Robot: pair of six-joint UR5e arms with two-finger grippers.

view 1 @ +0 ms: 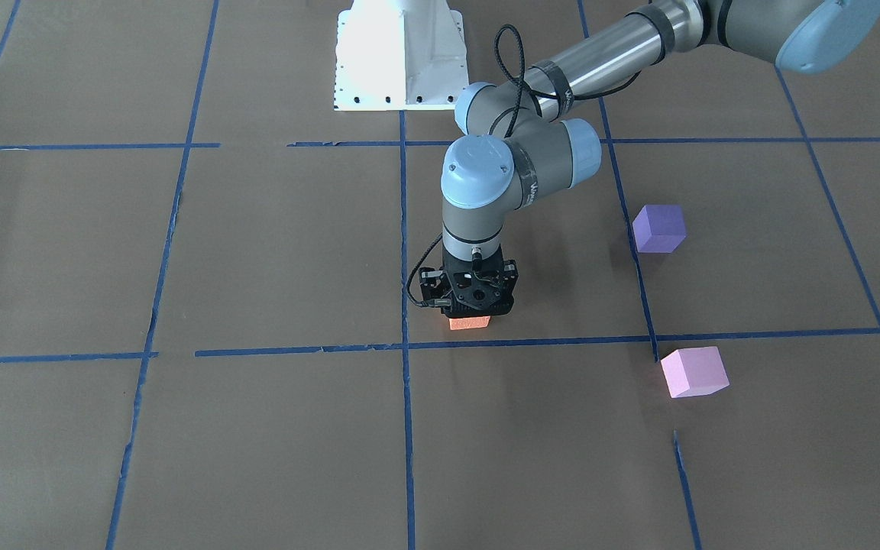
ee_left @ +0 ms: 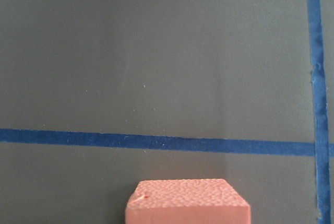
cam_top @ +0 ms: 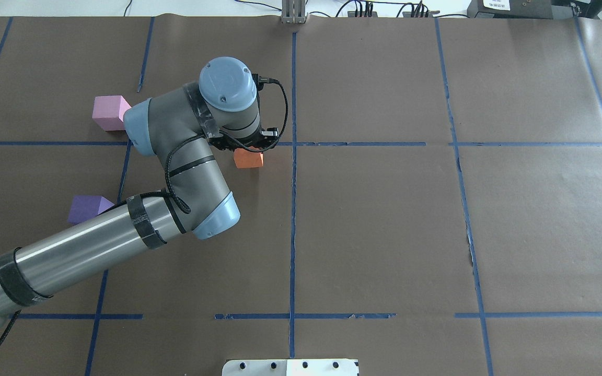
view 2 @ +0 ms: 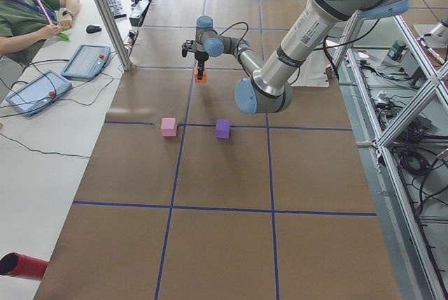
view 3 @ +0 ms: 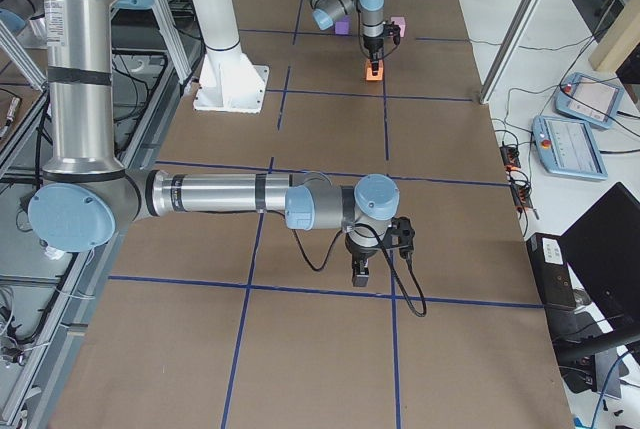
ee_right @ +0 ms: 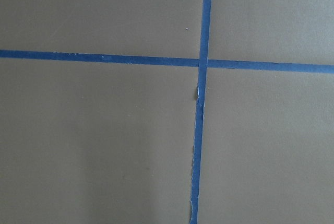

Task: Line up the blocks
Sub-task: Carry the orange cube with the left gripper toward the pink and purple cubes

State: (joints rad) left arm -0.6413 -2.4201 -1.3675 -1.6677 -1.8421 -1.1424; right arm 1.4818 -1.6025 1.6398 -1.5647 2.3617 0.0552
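Note:
My left gripper [view 1: 470,309] points straight down and is closing on the orange block [view 1: 470,323], low over the table just behind a blue tape line. The orange block also shows in the overhead view [cam_top: 249,158] and at the bottom of the left wrist view [ee_left: 187,201]. I cannot tell whether it touches the table. The purple block [view 1: 659,228] and the pink block [view 1: 693,372] sit apart on the table on my left side. My right gripper [view 3: 360,271] hangs over a tape crossing at the right end of the table; I cannot tell whether it is open or shut.
Blue tape lines [view 1: 532,341] divide the brown table into squares. The white robot base [view 1: 400,53] stands at the table's near edge. An operator [view 2: 28,20] and tablets [view 2: 84,61] are beyond the far edge.

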